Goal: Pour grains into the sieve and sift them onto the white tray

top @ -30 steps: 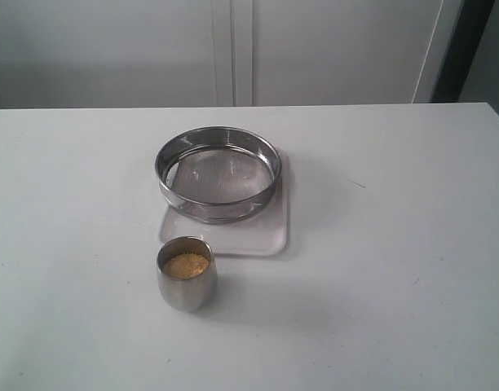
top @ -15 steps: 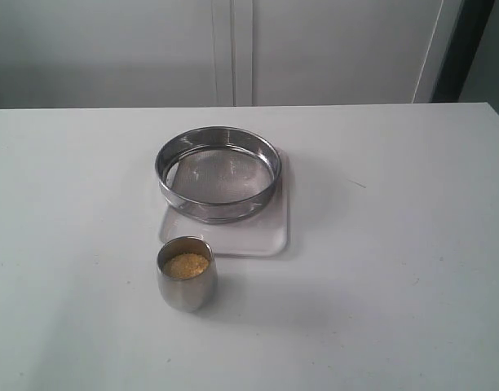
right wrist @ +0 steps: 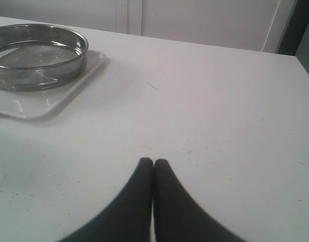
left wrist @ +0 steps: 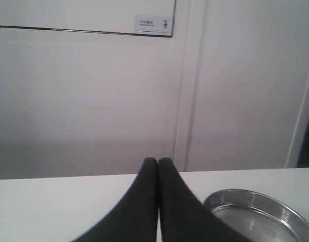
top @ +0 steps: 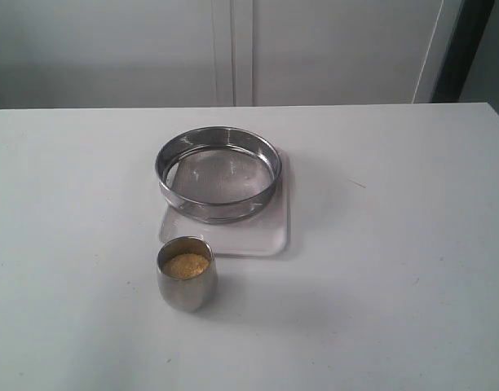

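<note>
The left claw (left wrist: 158,161) is pinched all the way closed, its two black fingers pressed tip to tip with nothing between them. It hangs above the bench (top: 396,244), with the sieve (left wrist: 255,197) just off to one side in its wrist camera. On the bench, the small steel cup (top: 185,285) stands upright nearest the camera, and the grains (top: 186,265) sit inside it (golden-yellow, filling it only partway). Just behind the cup and a touch to the right is the white tray (top: 233,238), lying flat. The sieve (top: 217,208) rests on the tray's far half, with its rim hanging slightly over the left edge. The right claw (right wrist: 153,162) is also squeezed shut and holding nothing, low over bare bench well to the right of the tray (right wrist: 33,107).
</note>
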Controlling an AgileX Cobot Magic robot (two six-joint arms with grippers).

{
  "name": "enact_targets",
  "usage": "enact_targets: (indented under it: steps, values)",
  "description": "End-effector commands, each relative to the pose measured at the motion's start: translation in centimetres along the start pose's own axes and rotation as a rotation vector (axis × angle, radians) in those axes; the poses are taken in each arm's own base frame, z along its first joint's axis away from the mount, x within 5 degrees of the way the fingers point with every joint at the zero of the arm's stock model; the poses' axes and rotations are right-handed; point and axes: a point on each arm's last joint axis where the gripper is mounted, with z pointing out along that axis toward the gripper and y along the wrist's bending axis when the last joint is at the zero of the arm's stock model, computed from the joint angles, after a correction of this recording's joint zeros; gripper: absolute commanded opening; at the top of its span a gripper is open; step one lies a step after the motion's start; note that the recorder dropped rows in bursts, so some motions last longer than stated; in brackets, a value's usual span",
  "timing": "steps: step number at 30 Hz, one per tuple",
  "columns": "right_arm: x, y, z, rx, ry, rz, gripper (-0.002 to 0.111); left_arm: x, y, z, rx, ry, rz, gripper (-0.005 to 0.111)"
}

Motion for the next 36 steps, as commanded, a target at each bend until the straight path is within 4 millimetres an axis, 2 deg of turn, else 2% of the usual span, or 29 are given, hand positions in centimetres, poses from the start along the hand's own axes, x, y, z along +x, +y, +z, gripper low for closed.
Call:
enact_targets:
  steps: [1,14,25,36]
  values:
    - [0.0,0.0,0.0,-0.006,-0.009,0.010,0.000,0.6,-0.9,0.9,0.098,0.046,0.037,0.000]
    - [0.0,0.0,0.0,-0.006,-0.009,0.010,0.000,3.1,-3.9,2.3,0.363,0.185,0.151,0.000]
    - [0.0,0.0,0.0,-0.006,-0.009,0.010,0.000,5.3,-6.4,3.4,0.564,0.263,0.161,0.000]
    - [0.0,0.0,0.0,-0.006,-0.009,0.010,0.000,7.5,-8.5,4.2,0.660,0.332,0.164,0.000]
